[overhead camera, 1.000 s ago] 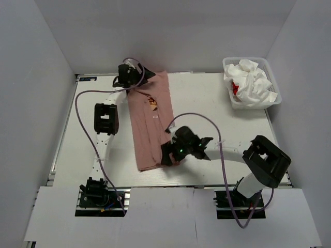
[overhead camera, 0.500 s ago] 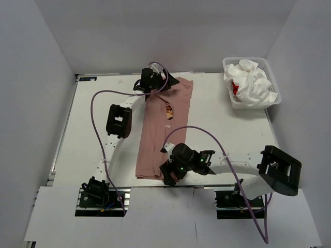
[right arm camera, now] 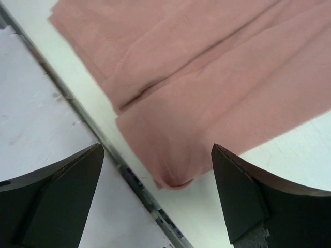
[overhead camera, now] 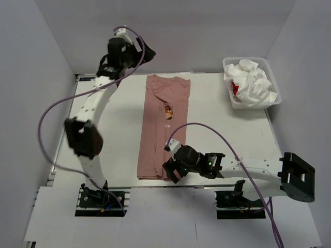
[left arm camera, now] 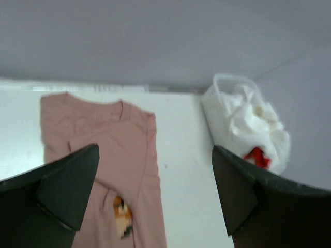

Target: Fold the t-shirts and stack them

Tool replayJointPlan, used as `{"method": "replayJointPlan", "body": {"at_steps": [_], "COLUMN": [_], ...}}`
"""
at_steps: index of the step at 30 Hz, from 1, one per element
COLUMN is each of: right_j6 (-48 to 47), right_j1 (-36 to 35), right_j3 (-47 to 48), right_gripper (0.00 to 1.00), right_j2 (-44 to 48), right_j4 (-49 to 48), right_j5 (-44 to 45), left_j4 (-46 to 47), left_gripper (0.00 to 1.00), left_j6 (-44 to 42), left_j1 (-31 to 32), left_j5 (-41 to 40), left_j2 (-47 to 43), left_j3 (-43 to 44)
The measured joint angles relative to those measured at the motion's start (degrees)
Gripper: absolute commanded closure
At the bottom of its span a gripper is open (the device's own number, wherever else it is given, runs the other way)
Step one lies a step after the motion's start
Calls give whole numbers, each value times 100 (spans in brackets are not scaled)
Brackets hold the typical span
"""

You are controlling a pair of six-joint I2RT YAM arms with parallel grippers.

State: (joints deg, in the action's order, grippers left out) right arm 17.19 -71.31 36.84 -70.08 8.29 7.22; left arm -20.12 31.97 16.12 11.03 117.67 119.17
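Observation:
The dusty-pink t-shirt [overhead camera: 163, 124] lies flat on the table as a long narrow strip, collar at the back and hem near the front edge, with its pixel print [overhead camera: 168, 110] partly showing. My left gripper [overhead camera: 145, 51] is open and empty, raised high above the back edge. In the left wrist view the pink shirt [left arm camera: 98, 139] is below the left gripper [left arm camera: 155, 155]. My right gripper [overhead camera: 172, 170] is open and empty, just over the hem's right corner. The hem [right arm camera: 207, 93] lies loose just below the open jaws of the right gripper [right arm camera: 158, 155]. White t-shirts [overhead camera: 253, 82], one showing a red patch [overhead camera: 236, 89], fill the basket.
The white lattice basket [overhead camera: 271, 101] stands at the back right corner; it also shows in the left wrist view [left arm camera: 220, 82]. The table's front edge rail [right arm camera: 129, 175] runs right beside the shirt's hem. White walls close in the back and both sides.
The pink shirt was drawn to the right and now lies straight. My left gripper has left the collar end and risen up and back. My right gripper stays at the hem.

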Motion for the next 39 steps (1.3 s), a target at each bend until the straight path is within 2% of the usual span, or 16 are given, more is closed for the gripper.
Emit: {"method": "replayJointPlan", "body": {"at_steps": [2,5,7,9,11,17,21,25,32,36,39], "right_j6": [39,190,343,555,822,1355,1392,1373,1305,1381,1449], "right_j1": [-125,-275,-304,-306,-299,-291,-291,-295,-295,-295,-293], "right_j3": [0,0,-20,-55,-157,-984,-1460,-1532,-1272,-1172,-1174], "right_gripper": [10,10,10,10,10,10,10,10,19,26,33], "right_j2": [-2,-13,-15,-4,81,1228,1720,1488,592,365,328], "right_j4": [74,234,249,254,284,450,260,24,-247,-356,-391], "right_j5": [374,933,1150,1292,1429,1388,833,297,160,299,389], "left_j4": [341,1475,1932,2076,2105,1220,538,-234,-1106,-1241,-1145], "left_gripper": [0,0,0,0,0,0,0,0,0,0,7], "left_j6": [-44,96,326,557,780,1180,1255,1182,1141,1244,1370], "left_j1": [-22,2,35,83,90,96,162,164,223,341,455], "left_j5": [-92,74,190,216,372,1322,1797,1947,2175,2203,2253], "left_j2": [-1491,-4083,-5462,-6205,-6505,-6441,-7060,-7576,-7322,-7257,-6972], "left_j3": [-1440,-4461,-6050,-7058,-7814,-8926,-9412,-9554,-10365,-10391,-10391]}}
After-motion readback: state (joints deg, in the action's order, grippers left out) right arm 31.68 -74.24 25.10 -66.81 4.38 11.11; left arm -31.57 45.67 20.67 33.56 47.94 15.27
